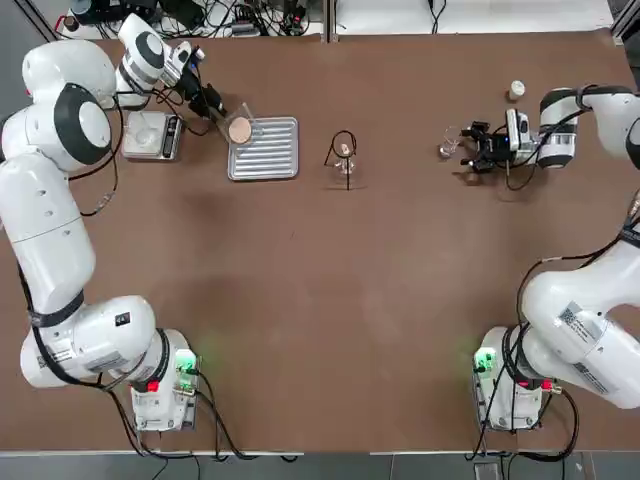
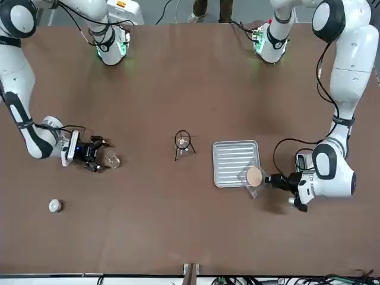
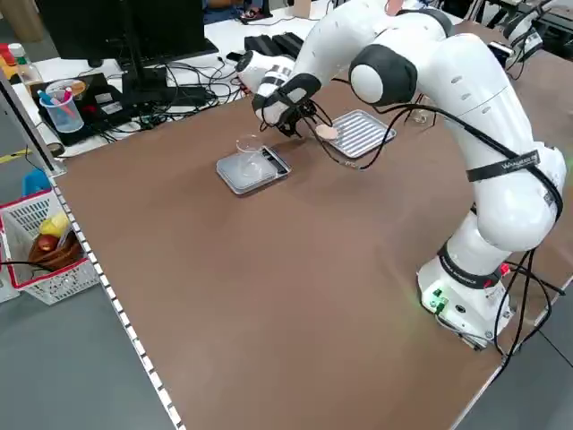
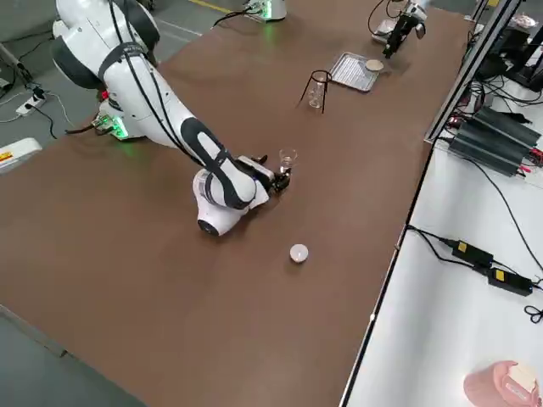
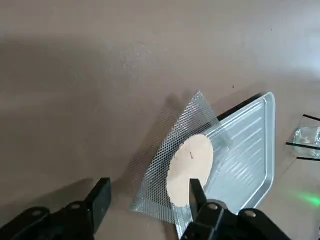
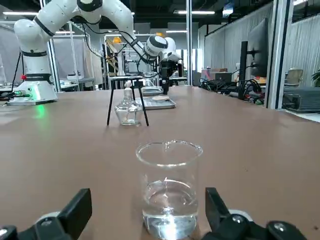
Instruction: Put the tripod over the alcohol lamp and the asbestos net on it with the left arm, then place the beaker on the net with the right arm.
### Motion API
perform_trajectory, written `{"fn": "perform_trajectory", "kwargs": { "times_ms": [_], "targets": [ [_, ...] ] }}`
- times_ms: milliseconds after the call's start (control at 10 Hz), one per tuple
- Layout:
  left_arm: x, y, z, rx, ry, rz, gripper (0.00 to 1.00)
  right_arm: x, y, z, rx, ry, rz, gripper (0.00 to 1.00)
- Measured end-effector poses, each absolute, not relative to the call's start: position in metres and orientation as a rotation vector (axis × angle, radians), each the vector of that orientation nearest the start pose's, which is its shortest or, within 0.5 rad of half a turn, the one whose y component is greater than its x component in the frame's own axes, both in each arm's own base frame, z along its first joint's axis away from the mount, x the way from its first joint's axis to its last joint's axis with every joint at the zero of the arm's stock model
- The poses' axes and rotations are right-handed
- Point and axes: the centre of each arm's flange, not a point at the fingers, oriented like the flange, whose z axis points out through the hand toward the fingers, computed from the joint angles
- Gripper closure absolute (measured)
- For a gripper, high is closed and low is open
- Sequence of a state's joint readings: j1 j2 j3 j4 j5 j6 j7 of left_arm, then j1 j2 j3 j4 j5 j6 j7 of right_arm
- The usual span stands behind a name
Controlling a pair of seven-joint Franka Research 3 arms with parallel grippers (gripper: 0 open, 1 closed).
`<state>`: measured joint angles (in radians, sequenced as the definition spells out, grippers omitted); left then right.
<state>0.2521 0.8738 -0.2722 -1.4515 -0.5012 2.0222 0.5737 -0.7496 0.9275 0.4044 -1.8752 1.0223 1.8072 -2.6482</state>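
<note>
Left hand: fingers spread around the asbestos net, which leans tilted on the tray edge, far left; a corner pinch could let it slip.
Tripod: already over the alcohol lamp, mid-tabletop; a careless net placement could topple it.
Right hand: spread around the beaker, far right; not gripped.

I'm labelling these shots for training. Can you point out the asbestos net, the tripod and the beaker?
asbestos net (image 5: 190,160): left wrist view, on its tan centre disc.
tripod (image 6: 111,102): right wrist view, on its near left leg.
beaker (image 6: 169,190): right wrist view, on its glass wall.
</note>
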Motion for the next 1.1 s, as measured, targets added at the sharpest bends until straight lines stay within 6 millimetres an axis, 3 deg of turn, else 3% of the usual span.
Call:
{"fn": "perform_trajectory", "kwargs": {
  "times_ms": [400,700,800,1100],
  "targets": [
    [0.691,-0.029,0.161,2.427,-0.313,-0.15,0.33,0.534,-0.093,0.063,-1.352,-1.275,-1.222,0.0],
    [0.69,-0.027,0.155,2.423,-0.308,-0.158,0.36,0.537,-0.083,0.063,-1.336,-1.289,-1.214,0.0],
    [0.69,-0.025,0.155,2.424,-0.306,-0.155,0.45,0.537,-0.081,0.063,-1.335,-1.291,-1.212,0.0],
    [0.69,-0.024,0.155,2.423,-0.305,-0.157,0.62,0.537,-0.082,0.063,-1.336,-1.289,-1.216,0.0]
  ]
}}
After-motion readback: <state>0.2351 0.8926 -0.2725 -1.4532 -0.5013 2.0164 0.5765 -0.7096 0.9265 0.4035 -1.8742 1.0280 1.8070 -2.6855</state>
